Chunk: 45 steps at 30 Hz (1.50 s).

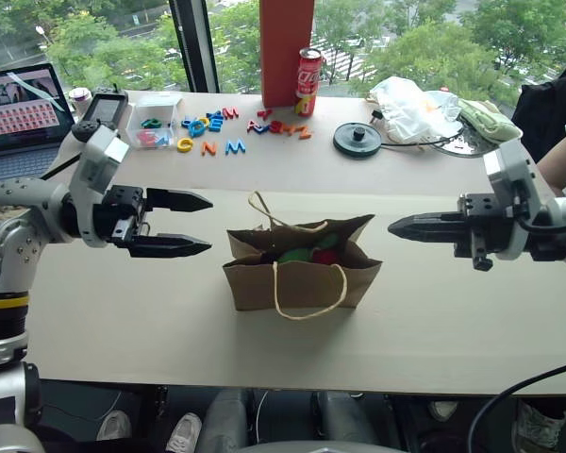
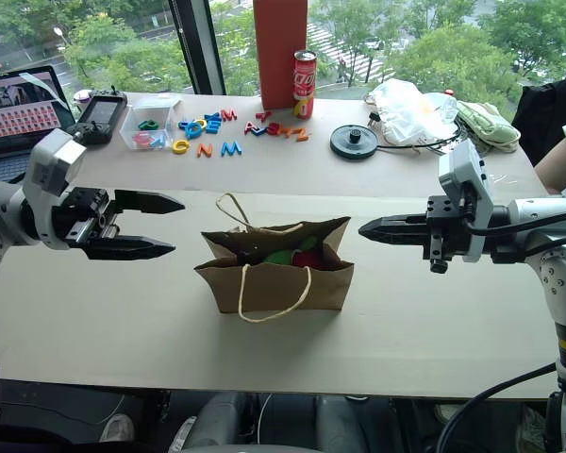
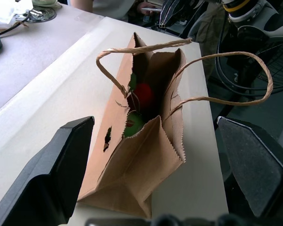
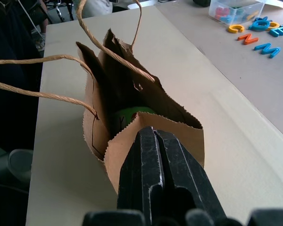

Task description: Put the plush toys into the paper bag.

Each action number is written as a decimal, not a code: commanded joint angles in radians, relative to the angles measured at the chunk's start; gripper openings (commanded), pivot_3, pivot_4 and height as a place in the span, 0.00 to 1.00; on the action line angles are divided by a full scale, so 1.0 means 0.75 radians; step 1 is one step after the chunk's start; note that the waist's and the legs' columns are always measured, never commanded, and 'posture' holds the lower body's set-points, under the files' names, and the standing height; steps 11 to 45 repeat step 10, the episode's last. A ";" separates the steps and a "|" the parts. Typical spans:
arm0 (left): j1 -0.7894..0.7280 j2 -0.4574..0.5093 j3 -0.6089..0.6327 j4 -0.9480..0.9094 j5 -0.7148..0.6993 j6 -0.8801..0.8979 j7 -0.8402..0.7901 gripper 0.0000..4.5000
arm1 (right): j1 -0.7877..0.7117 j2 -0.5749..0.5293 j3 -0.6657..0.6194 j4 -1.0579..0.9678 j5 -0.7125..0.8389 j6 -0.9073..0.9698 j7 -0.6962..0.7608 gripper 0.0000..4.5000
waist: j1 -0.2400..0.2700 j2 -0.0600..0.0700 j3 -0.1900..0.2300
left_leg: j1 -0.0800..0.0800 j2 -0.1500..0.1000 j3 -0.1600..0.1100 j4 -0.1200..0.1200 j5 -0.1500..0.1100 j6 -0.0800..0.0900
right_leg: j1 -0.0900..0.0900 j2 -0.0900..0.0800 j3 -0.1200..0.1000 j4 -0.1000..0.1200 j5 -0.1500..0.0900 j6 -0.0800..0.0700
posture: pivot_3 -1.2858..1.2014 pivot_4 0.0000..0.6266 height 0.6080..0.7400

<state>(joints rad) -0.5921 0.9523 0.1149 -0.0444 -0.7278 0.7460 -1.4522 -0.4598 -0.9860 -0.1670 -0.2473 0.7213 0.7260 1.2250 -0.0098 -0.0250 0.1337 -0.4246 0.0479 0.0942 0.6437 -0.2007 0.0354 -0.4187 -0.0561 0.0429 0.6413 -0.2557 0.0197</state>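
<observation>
The brown paper bag (image 1: 302, 267) stands upright near the middle of the table with its mouth open and its cord handles loose. Inside it lie both plush toys, the green one (image 1: 295, 254) and the red one (image 1: 326, 256); the left wrist view looks down on them, the red toy (image 3: 143, 95) behind the green toy (image 3: 133, 123). My left gripper (image 1: 194, 224) hangs to the left of the bag, open and empty, pointing at it. My right gripper (image 1: 394, 227) is shut and empty, level with the bag's right side and apart from it.
At the back of the table are colourful plastic letters (image 1: 217, 127), a clear box (image 1: 156, 120), a red can (image 1: 307, 82) before a tall red-orange box (image 1: 285, 47), a black disc (image 1: 358, 139), a white plastic bag (image 1: 410, 109) and a laptop (image 1: 21, 104). A person's arm (image 1: 558, 156) is at the right edge.
</observation>
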 commanded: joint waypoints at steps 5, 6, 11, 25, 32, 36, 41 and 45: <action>-0.030 0.013 0.028 -0.028 -0.016 -0.013 0.004 1.00 | -0.036 -0.009 -0.035 -0.025 0.019 -0.040 0.018 0.00 | 0.000 0.000 0.000 | 0.000 0.000 0.000 0.000 0.000 0.000 | 0.000 0.000 0.000 0.000 0.000 0.000 | 0.52 0.24 0.99; -0.030 0.013 0.028 -0.029 -0.016 -0.015 0.004 1.00 | -0.036 -0.008 -0.034 -0.024 0.019 -0.041 0.019 0.00 | -0.001 0.000 0.000 | 0.000 0.000 0.000 0.000 0.000 0.000 | 0.000 0.000 0.000 0.000 0.000 0.000 | 0.52 0.24 0.99; -0.044 0.010 0.039 -0.025 -0.046 0.019 0.010 1.00 | -0.038 -0.002 -0.026 -0.022 0.014 -0.044 0.020 0.00 | -0.001 0.000 0.000 | 0.000 0.000 0.000 0.000 0.000 0.000 | 0.000 0.000 0.000 0.000 0.000 0.000 | 0.52 0.24 0.99; -0.044 0.010 0.039 -0.025 -0.046 0.019 0.010 1.00 | -0.038 -0.002 -0.026 -0.022 0.014 -0.044 0.020 0.00 | -0.001 0.000 0.000 | 0.000 0.000 0.000 0.000 0.000 0.000 | 0.000 0.000 0.000 0.000 0.000 0.000 | 0.52 0.24 0.99; -0.044 0.010 0.039 -0.025 -0.046 0.019 0.010 1.00 | -0.038 -0.002 -0.026 -0.022 0.014 -0.044 0.020 0.00 | -0.001 0.000 0.000 | 0.000 0.000 0.000 0.000 0.000 0.000 | 0.000 0.000 0.000 0.000 0.000 0.000 | 0.52 0.24 0.99; -0.044 0.010 0.039 -0.025 -0.046 0.019 0.010 1.00 | -0.038 -0.002 -0.026 -0.022 0.014 -0.044 0.020 0.00 | -0.001 0.000 0.000 | 0.000 0.000 0.000 0.000 0.000 0.000 | 0.000 0.000 0.000 0.000 0.000 0.000 | 0.52 0.24 0.99; -0.044 0.010 0.039 -0.025 -0.046 0.019 0.010 1.00 | -0.038 -0.002 -0.026 -0.022 0.014 -0.044 0.020 0.00 | -0.001 0.000 0.000 | 0.000 0.000 0.000 0.000 0.000 0.000 | 0.000 0.000 0.000 0.000 0.000 0.000 | 0.52 0.24 0.99; -0.044 0.010 0.039 -0.025 -0.046 0.019 0.010 1.00 | -0.038 -0.002 -0.026 -0.022 0.014 -0.044 0.020 0.00 | -0.001 0.000 0.000 | 0.000 0.000 0.000 0.000 0.000 0.000 | 0.000 0.000 0.000 0.000 0.000 0.000 | 0.52 0.24 0.99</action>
